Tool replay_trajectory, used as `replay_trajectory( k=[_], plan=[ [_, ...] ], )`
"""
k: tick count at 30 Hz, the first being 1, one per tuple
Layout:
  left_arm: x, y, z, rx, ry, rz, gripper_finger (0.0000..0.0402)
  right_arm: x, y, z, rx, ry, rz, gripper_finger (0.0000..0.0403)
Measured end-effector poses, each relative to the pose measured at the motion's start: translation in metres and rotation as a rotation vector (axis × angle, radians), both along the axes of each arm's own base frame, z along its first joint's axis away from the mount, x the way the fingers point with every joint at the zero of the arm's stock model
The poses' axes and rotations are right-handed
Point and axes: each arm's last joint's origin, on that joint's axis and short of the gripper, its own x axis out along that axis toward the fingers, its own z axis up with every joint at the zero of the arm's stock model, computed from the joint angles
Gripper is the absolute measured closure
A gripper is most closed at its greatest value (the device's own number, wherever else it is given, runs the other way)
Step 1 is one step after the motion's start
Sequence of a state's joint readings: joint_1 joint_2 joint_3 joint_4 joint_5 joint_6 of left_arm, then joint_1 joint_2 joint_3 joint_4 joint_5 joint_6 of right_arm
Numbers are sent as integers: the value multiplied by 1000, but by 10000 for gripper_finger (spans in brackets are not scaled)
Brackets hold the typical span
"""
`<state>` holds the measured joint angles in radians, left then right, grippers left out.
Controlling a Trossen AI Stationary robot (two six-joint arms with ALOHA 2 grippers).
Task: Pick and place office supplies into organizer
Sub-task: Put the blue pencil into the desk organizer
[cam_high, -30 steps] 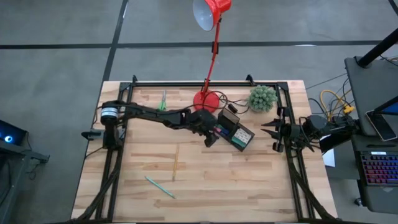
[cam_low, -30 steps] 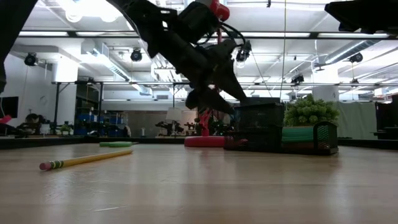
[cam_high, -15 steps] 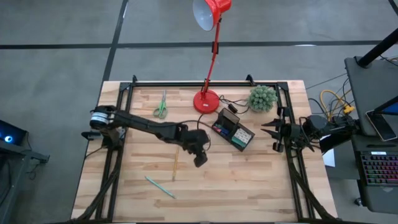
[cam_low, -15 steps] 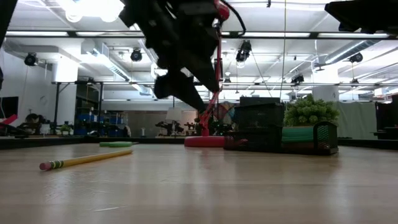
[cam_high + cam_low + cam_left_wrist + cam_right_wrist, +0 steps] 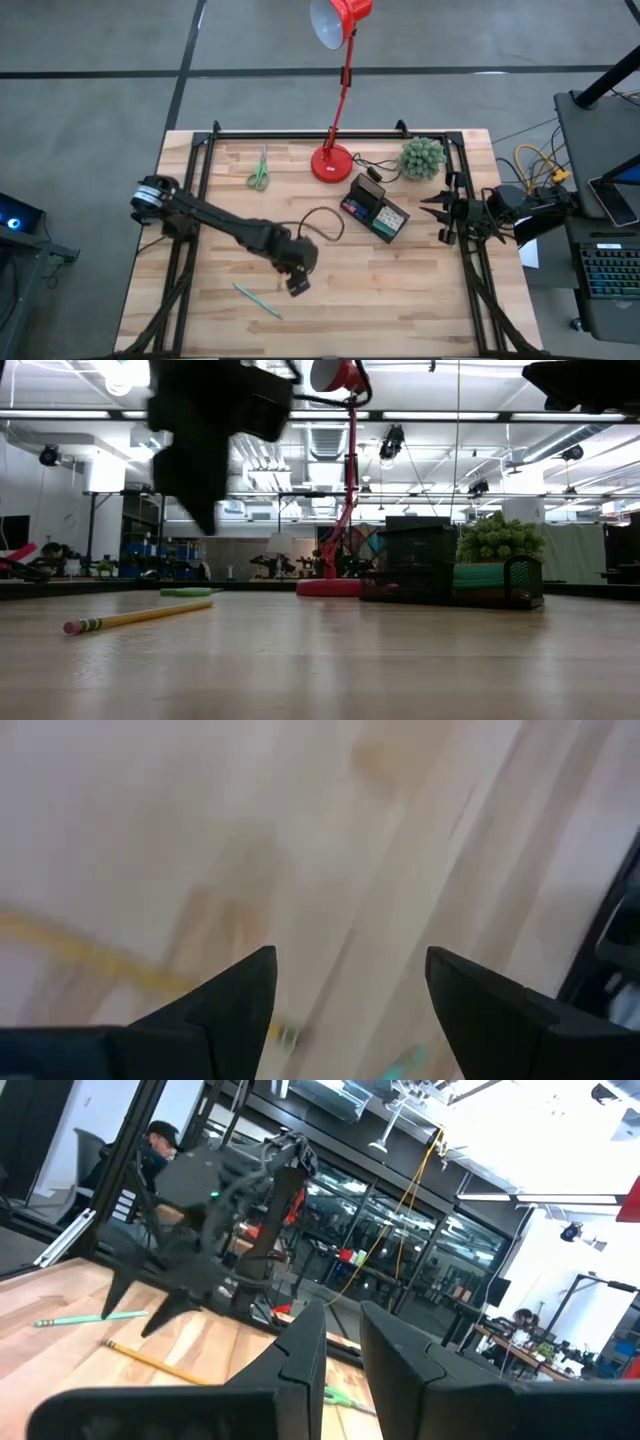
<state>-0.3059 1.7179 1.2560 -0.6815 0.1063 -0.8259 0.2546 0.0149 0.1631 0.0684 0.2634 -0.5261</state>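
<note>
Fingers of the left gripper (image 5: 297, 288) are seen spread apart in the left wrist view, with nothing held between them, above the bare wood over the yellow pencil (image 5: 135, 616). The teal pen (image 5: 257, 299) lies just beside it, nearer the table's front edge. The green-handled scissors (image 5: 259, 174) are found near the back edge, well apart. The organizer (image 5: 375, 209) is set beside the red desk lamp (image 5: 332, 161). The right gripper (image 5: 441, 221) is parked at the table's right edge, its fingers nearly closed on nothing.
</note>
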Motion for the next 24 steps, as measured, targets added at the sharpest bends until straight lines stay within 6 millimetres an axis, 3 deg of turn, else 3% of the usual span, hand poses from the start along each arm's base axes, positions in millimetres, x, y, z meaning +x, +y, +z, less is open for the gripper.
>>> replay_trajectory(
  k=[13, 24],
  plan=[
    [-38, -69, -3, 59, 38, -304, 159, 0, 0, 0, 9, 0, 2, 346],
    [-63, -99, -6, 276, -37, -545, 159, 0, 0, 0, 21, 0, 4, 346]
  ],
)
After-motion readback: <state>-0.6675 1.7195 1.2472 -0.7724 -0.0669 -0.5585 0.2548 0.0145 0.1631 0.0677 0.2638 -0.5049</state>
